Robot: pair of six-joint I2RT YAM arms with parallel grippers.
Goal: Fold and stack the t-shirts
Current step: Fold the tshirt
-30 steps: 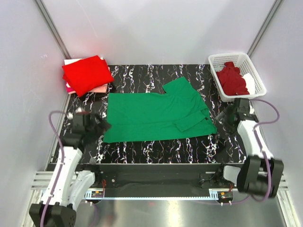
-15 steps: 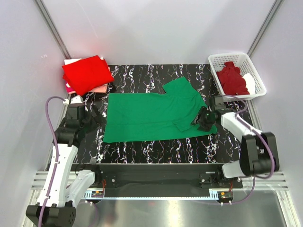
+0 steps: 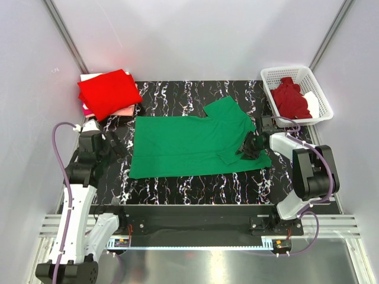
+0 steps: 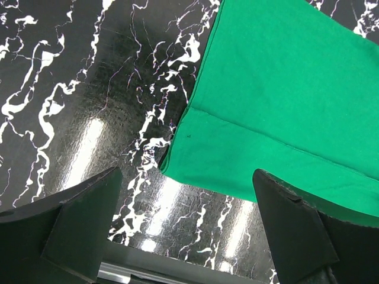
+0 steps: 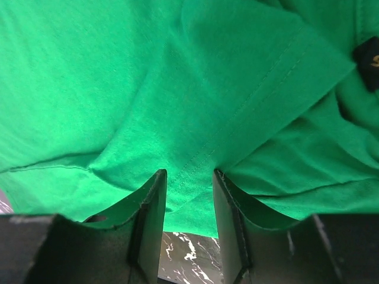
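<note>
An emerald green t-shirt (image 3: pixel 195 145) lies spread flat on the black marbled table (image 3: pixel 177 189), with its right sleeve folded inward. My left gripper (image 3: pixel 121 148) is open and empty, hovering by the shirt's near left corner (image 4: pixel 195 154); its midpoint (image 4: pixel 186 174) is just left of the shirt. My right gripper (image 3: pixel 246 146) is low over the folded right sleeve. In the right wrist view its jaws (image 5: pixel 189 174) stand a narrow gap apart, with the sleeve hem (image 5: pixel 237 118) between the fingers. A folded red t-shirt (image 3: pixel 108 92) tops a pink and white stack (image 3: pixel 127 110) at the back left.
A white lattice basket (image 3: pixel 269 77) at the back right holds a crumpled maroon t-shirt (image 3: pixel 290 99) and a white one (image 3: pixel 312 105). Grey walls enclose the table on three sides. A metal rail runs along the near edge.
My right arm swung in from the table's right edge onto the green shirt's right sleeve. My left gripper moved a little back and left, away from the shirt's corner.
</note>
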